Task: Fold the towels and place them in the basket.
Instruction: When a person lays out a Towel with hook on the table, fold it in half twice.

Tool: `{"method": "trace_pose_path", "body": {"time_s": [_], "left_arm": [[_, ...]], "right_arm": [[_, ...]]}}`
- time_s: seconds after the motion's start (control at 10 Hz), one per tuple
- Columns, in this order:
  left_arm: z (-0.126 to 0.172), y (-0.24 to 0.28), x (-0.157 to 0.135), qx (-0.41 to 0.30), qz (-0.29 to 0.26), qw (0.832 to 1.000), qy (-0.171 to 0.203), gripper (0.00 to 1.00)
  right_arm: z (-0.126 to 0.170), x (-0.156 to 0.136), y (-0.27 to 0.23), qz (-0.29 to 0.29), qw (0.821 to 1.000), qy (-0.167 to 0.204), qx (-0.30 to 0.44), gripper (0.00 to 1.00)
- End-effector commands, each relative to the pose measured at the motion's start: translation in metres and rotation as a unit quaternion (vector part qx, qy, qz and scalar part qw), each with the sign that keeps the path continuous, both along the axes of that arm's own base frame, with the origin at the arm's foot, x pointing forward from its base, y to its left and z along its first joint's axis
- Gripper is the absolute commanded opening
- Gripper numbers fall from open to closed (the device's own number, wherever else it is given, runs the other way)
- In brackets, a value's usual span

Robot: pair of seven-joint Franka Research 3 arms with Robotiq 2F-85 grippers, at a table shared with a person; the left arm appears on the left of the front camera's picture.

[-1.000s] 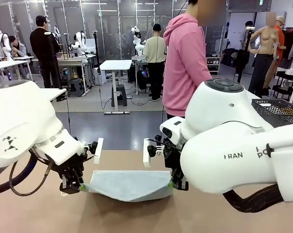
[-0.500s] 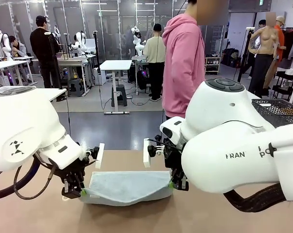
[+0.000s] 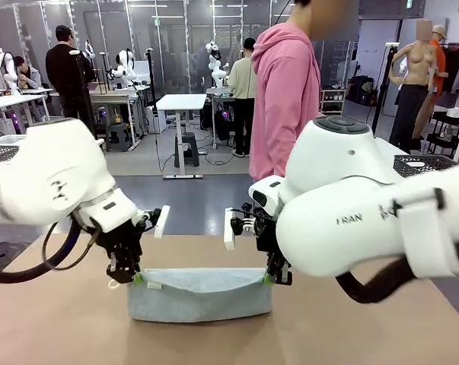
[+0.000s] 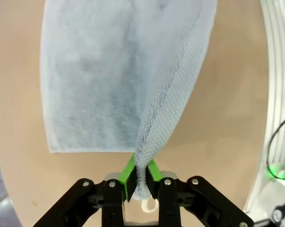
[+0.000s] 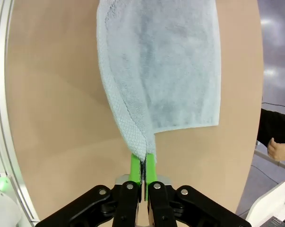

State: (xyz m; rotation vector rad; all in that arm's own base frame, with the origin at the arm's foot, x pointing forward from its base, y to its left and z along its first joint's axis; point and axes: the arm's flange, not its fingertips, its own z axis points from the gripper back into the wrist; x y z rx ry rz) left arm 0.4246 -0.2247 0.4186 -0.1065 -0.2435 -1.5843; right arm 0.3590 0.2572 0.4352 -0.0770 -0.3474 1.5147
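table (image 3: 351,334): tan top; towel lies near its middle
person (image 3: 290,91): pink hoodie, standing at the far side; one hand (image 5: 277,150) at the edge of the right wrist view, clear of the towel
left arm (image 3: 54,182): in from the left; reaches down to the towel's left end
right arm (image 3: 366,213): in from the right; reaches down to the towel's right end
towel (image 3: 200,295): pale blue-grey; lower layer flat on the table; upper edge held up at two corners, sagging slightly between them
basket (image 3: 419,163): black mesh, far right behind the right arm; well apart from the towel
left gripper (image 3: 138,278): clenched on the towel's left corner; cloth pinched between the green pads
right gripper (image 3: 269,278): clenched on the right corner; pads nearly touching, thin hem between them
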Motion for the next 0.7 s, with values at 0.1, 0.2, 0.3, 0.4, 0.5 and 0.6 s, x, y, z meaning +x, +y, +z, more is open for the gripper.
{"method": "trace_pose_path", "body": {"time_s": [0.1, 0.2, 0.3, 0.4, 0.5, 0.6], "left_arm": [[0.0, -0.009, 0.059, 0.006, -0.009, 0.999, 0.031, 0.09], [-0.001, -0.009, 0.074, 0.007, -0.015, 0.999, 0.038, 0.09], [-0.003, -0.01, 0.089, 0.009, -0.015, 0.999, 0.048, 0.09], [-0.007, -0.009, 0.105, 0.008, -0.017, 0.998, 0.056, 0.09], [-0.01, -0.006, 0.125, 0.006, -0.02, 0.998, 0.059, 0.09], [-0.014, -0.005, 0.138, 0.004, -0.018, 0.997, 0.07, 0.09]], "right_arm": [[0.002, 0.059, 0.006, 0.0, 1.0, 0.017, -0.021, 0.05], [0.0, 0.077, 0.006, -0.002, 0.999, 0.03, -0.025, 0.05], [-0.004, 0.096, 0.006, -0.002, 0.999, 0.041, -0.023, 0.05], [-0.011, 0.116, 0.005, -0.002, 0.998, 0.054, -0.024, 0.05], [-0.019, 0.142, 0.003, -0.005, 0.997, 0.068, -0.031, 0.05], [-0.027, 0.159, 0.003, -0.004, 0.996, 0.076, -0.035, 0.05]]}}
